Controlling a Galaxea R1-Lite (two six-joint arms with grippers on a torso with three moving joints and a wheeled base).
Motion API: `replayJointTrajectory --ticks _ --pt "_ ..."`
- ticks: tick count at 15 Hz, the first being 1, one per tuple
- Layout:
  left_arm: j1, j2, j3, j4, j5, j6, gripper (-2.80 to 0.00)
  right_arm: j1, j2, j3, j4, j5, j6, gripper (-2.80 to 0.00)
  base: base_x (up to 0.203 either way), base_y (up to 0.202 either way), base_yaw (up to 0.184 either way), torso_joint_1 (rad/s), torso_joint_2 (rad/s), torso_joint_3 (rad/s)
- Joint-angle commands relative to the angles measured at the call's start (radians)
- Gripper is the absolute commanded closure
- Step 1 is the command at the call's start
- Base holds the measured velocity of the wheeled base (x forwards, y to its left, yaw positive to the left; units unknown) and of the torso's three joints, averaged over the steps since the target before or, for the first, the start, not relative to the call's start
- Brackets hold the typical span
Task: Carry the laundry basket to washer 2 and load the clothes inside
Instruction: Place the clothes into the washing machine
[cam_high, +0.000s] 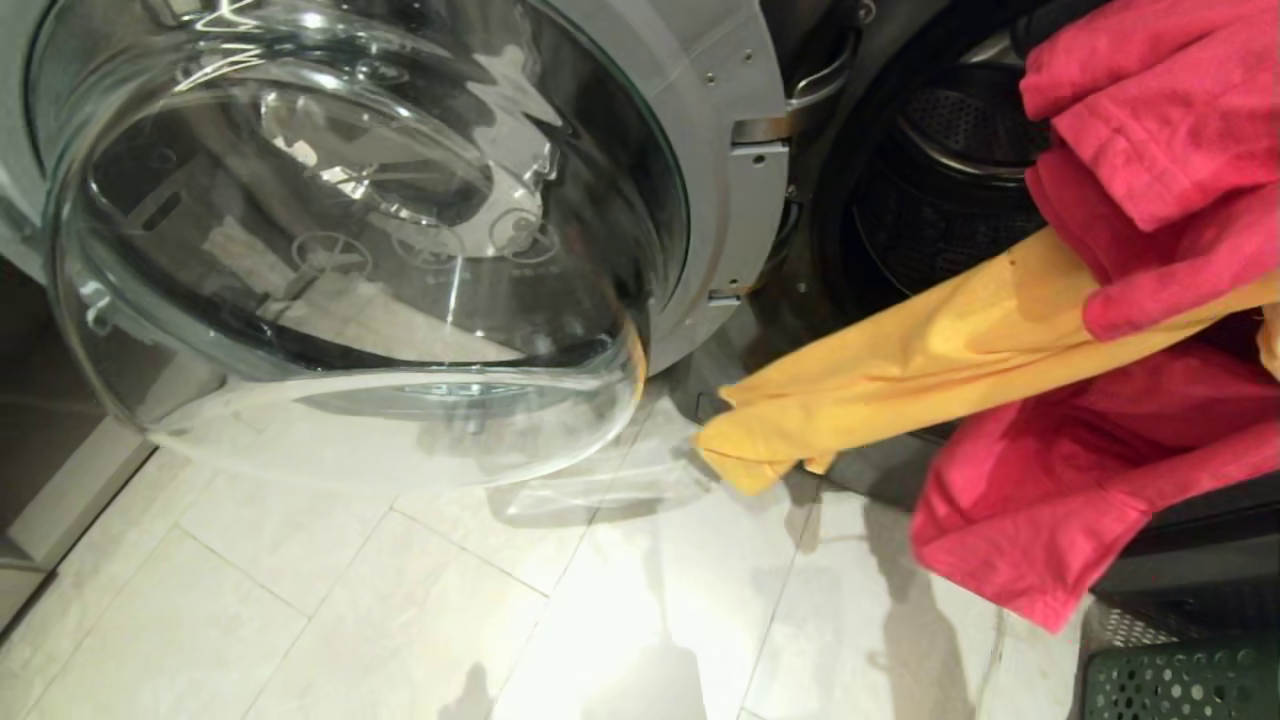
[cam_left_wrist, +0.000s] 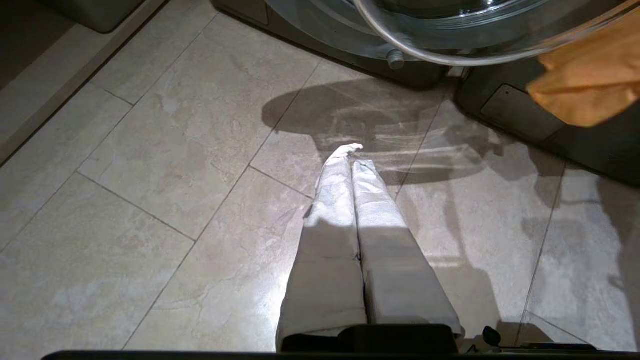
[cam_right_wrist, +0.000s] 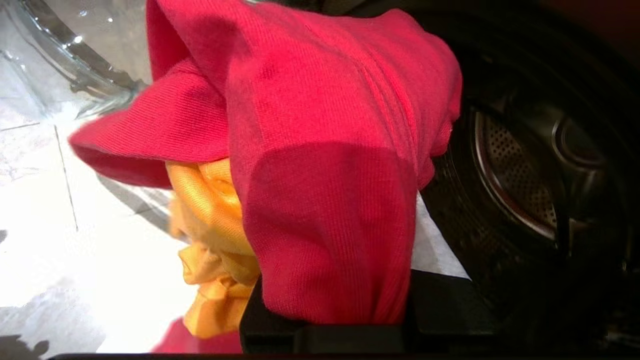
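Laundry basket (cam_high: 1180, 680): nearest thing to the robot, only a dark green corner with round holes showing, on the floor at its right, below the hanging clothes

Floor (cam_high: 400, 600): pale stone tiles, glossy, with shadows of the door and cloth across them

Left gripper (cam_left_wrist: 352, 155): hangs low over the tiles, apart from the wash, its two pale fingers (cam_left_wrist: 330, 200) pressed flat together with nothing between them

Right gripper: mostly buried under the cloth, with only part of one pale finger seen; the pink-red garment comes straight out of it in the right wrist view, so it looks clamped on that bundle, raised in front of the washer's mouth

Pink-red garment (cam_right_wrist: 320, 175): draped over the right gripper, folds hanging down on both sides, one lower flap trailing towards the basket

Yellow-orange garment (cam_high: 900, 370): caught up under the pink-red one, a long tail slanting down and to the left, its end hanging free above the tiles, just beside the washer's base

Door (cam_high: 350, 230): clear glass bowl in a grey ring, swung wide open to the left

Washer (cam_high: 800, 200): dark front, opening at the right behind the clothes

Drum (cam_right_wrist: 520, 180): perforated steel, dark inside, farthest back, the held bundle just in front of its rim and not yet inside
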Motion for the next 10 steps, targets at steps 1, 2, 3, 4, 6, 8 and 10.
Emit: replayJointTrajectory --ticks 1,2,3,4,6,8,10 --pt "0.000 0.000 0.040 -0.001 0.000 -0.001 0.00 0.000 -0.010 0.058 -0.075 0.001 -0.003 0.00 0.000 0.000 0.000 0.000 0.00 0.000" --pt "0.000 0.000 0.040 -0.001 0.000 -0.001 0.00 0.000 -0.013 0.076 -0.095 0.001 -0.003 0.00 0.000 0.000 0.000 0.000 0.00 0.000" --pt "0.000 0.000 0.040 -0.001 0.000 -0.001 0.00 0.000 -0.013 0.089 -0.110 0.000 -0.003 0.00 0.000 0.000 0.000 0.000 0.00 0.000" --pt "0.000 0.000 0.040 -0.001 0.000 -0.001 0.00 0.000 -0.012 0.107 -0.132 -0.003 -0.007 0.00 0.000 0.000 0.000 0.000 0.00 0.000" --pt "0.000 0.000 0.040 -0.001 0.000 -0.001 0.00 -0.003 -0.008 0.185 -0.226 -0.035 -0.034 0.00 0.000 0.000 0.000 0.000 0.00 0.000" --pt "0.000 0.000 0.040 -0.001 0.000 -0.001 0.00 -0.004 0.000 0.299 -0.366 -0.109 -0.037 0.00 0.000 0.000 0.000 0.000 0.00 0.000" --pt "0.000 0.000 0.040 -0.001 0.000 -0.001 0.00 -0.005 0.034 0.425 -0.534 -0.171 -0.034 0.00 0.000 0.000 0.000 0.000 0.00 0.000"
